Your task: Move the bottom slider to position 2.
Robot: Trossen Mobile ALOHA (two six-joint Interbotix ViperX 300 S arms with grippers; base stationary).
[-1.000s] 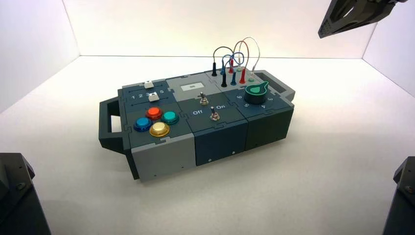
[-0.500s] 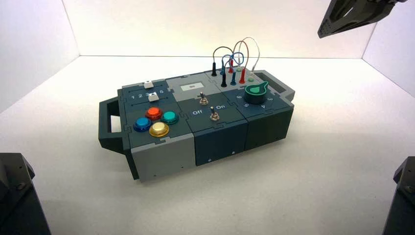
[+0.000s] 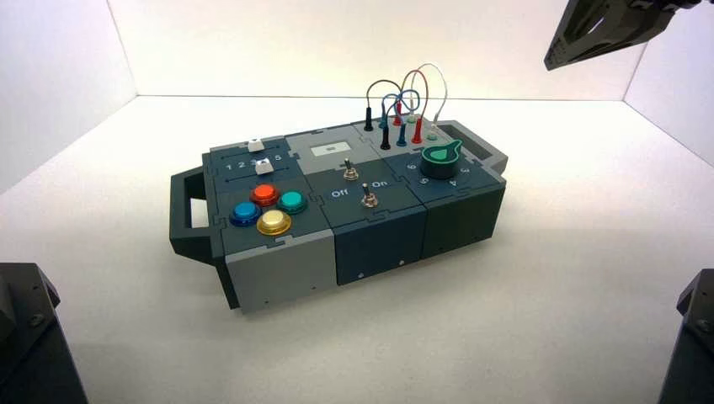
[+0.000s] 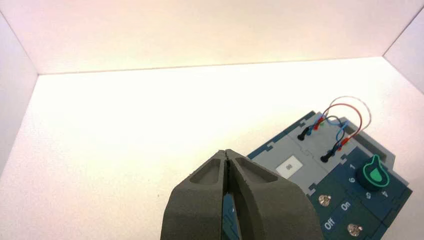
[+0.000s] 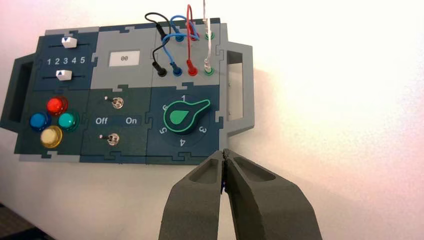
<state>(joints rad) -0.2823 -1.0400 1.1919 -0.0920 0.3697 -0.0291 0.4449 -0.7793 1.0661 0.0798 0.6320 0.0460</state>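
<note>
The bottom slider is a small white knob on the dark blue panel at the box's left end, above the coloured buttons; it sits roughly under the 3. Position 2 is the second numeral in the row between the two sliders. In the high view the bottom slider stands beside the numerals. My right gripper is shut on nothing, high to the right of the box. My left gripper is also shut and empty, raised out of the high view.
The box stands turned on a white table. It bears a top slider, several round buttons, two toggle switches, a green knob and looped wires. A dark arm part hangs at the high view's top right.
The dark arm part at the high view's top right has shifted very slightly. Nothing on the box has moved.
</note>
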